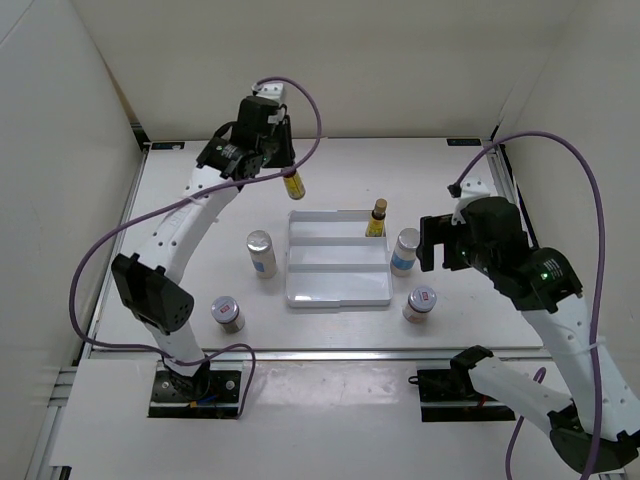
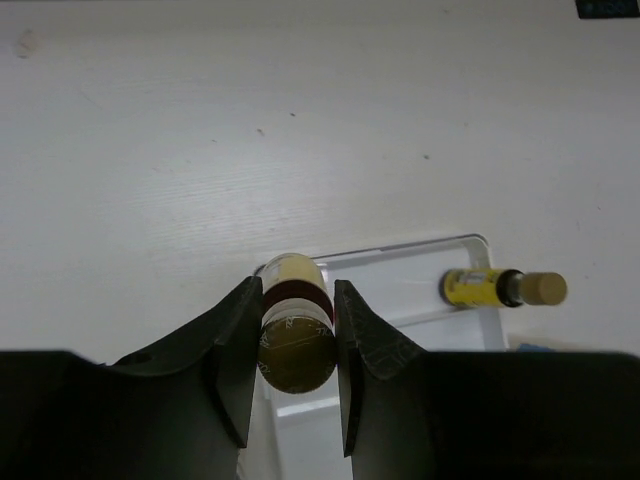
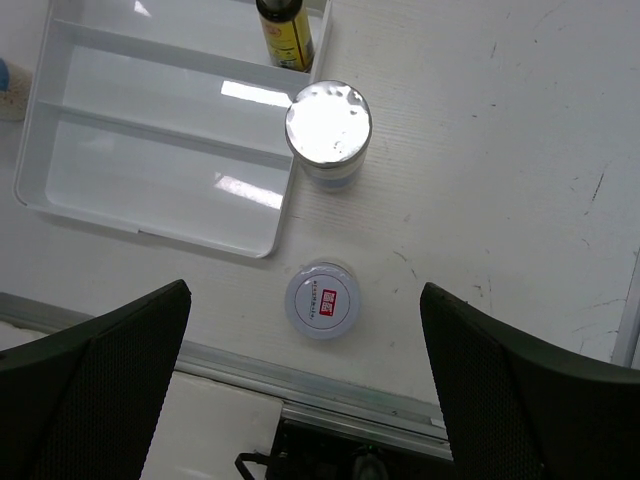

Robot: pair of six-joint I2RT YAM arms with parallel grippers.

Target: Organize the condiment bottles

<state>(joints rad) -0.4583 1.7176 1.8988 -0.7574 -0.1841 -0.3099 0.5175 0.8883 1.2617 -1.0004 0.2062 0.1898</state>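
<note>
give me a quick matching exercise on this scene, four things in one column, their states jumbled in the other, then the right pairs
Things:
1. left gripper
2. right gripper
3. white tray's far compartment
4. white tray's middle compartment

States:
a. empty
b. open, holding nothing
c. holds one tan-capped bottle
d. shut on a yellow-labelled bottle

Pairs: 1-d, 2-b, 3-c, 4-a
</note>
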